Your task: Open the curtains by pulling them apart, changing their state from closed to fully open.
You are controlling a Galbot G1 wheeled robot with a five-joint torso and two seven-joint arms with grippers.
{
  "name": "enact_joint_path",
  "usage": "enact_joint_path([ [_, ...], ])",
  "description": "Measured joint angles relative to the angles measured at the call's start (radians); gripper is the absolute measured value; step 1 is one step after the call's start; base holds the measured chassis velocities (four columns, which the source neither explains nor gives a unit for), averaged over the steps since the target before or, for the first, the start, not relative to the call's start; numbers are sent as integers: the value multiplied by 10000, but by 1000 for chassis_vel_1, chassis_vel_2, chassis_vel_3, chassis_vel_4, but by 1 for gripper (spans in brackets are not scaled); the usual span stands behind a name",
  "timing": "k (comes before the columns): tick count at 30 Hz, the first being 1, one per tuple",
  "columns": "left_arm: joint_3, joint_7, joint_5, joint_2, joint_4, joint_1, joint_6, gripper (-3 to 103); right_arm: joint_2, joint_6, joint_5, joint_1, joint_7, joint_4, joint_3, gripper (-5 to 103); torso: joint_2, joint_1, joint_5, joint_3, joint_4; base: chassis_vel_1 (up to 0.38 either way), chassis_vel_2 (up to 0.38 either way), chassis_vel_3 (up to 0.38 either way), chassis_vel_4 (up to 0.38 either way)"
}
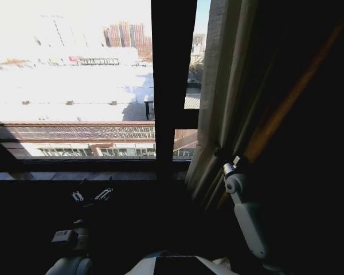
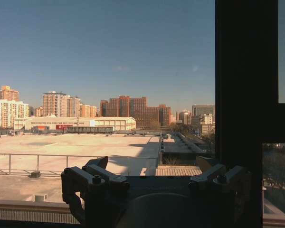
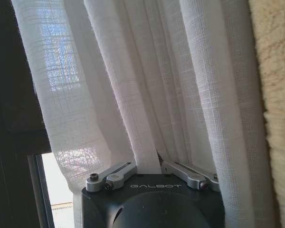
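The sheer white pleated curtains (image 1: pixel 218 86) hang bunched at the right side of the window, past the dark window frame (image 1: pixel 172 86). My right gripper (image 1: pixel 221 154) reaches into the folds at about sill height. In the right wrist view the right gripper (image 3: pixel 150 166) is shut on one vertical fold of the curtains (image 3: pixel 133 95), and its fingers (image 3: pixel 116 173) converge on the cloth. My left gripper (image 1: pixel 92 195) hovers low, just before the window sill, left of centre. In the left wrist view the left gripper (image 2: pixel 153 164) is open, holds nothing and faces the glass.
The window sill (image 1: pixel 74 172) runs across below the glass. Rooftops and city buildings (image 2: pixel 123 109) lie outside. A thick cream fabric (image 3: pixel 275 95) hangs beside the sheer folds. The wall below the sill and the far right are dark.
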Motion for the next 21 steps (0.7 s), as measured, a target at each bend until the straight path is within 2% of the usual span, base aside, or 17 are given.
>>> enact_joint_path([
  [15, 12, 5, 3, -8, 48, 39, -115, 100, 3, 48, -301, -13, -7, -38, 1, 0, 0, 0, 0, 0, 0, -129, -129, 130, 147],
  [21, 28, 8, 3, -9, 58, 43, -124, 100, 39, 84, -537, -30, -11, -96, -32, 0, 0, 0, 2, 0, -3, -17, -21, 21, 15],
])
